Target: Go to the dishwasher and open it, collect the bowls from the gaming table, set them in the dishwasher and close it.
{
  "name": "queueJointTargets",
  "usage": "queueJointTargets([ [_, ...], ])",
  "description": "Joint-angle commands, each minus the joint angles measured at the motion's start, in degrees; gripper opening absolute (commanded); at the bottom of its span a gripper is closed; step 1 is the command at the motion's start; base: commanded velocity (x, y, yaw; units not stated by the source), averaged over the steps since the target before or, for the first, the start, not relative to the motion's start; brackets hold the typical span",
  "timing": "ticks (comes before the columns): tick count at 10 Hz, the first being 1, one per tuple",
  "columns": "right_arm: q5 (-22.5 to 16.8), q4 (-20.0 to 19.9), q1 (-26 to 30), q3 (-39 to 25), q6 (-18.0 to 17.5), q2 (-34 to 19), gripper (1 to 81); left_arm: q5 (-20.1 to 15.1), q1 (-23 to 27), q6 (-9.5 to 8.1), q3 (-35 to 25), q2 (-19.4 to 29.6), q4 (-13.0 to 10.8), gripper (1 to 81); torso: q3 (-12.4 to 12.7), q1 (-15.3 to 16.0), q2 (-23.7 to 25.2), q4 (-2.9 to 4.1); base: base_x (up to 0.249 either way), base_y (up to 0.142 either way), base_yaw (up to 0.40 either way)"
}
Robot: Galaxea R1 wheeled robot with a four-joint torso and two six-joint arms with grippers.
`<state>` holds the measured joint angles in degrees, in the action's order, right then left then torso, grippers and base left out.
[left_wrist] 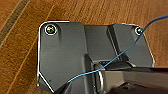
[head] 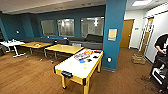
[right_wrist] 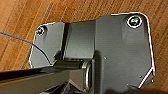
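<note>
The gaming table, long with a pale glossy top and a yellow edge, stands ahead in the middle of the room, one short end towards me. On its far half lie a bright blue bowl and, nearer me, a yellow-green bowl, among orange and dark items too blurred to name. The dishwasher is out of view. Both wrist views look down on wood floor under the arms.
A teal pillar rises just right of the table's far end. Square yellow-wood tables and a white table stand at the left, with dark sofas behind. A person stands at the right edge, near a cardboard box.
</note>
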<state>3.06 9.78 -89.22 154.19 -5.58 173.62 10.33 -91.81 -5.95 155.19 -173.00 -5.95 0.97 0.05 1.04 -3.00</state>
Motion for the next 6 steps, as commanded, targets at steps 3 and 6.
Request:
queueJointTargets([
  [3, -2.6, 0.3, 3.0, -0.2, 0.2, -0.1, 81.1, -2.5, 2.6, 0.24, -0.1, 0.1, -0.5, 81.1, 0.0, 0.0, 0.0, 0.00, 0.141, 0.000, 0.000],
  [6, -2.6, 0.3, 3.0, -0.2, 0.2, -0.1, 81.1, -2.5, 2.6, 0.24, -0.1, 0.1, -0.5, 81.1, 0.0, -0.1, 0.0, 0.00, 0.141, 0.067, 0.000],
])
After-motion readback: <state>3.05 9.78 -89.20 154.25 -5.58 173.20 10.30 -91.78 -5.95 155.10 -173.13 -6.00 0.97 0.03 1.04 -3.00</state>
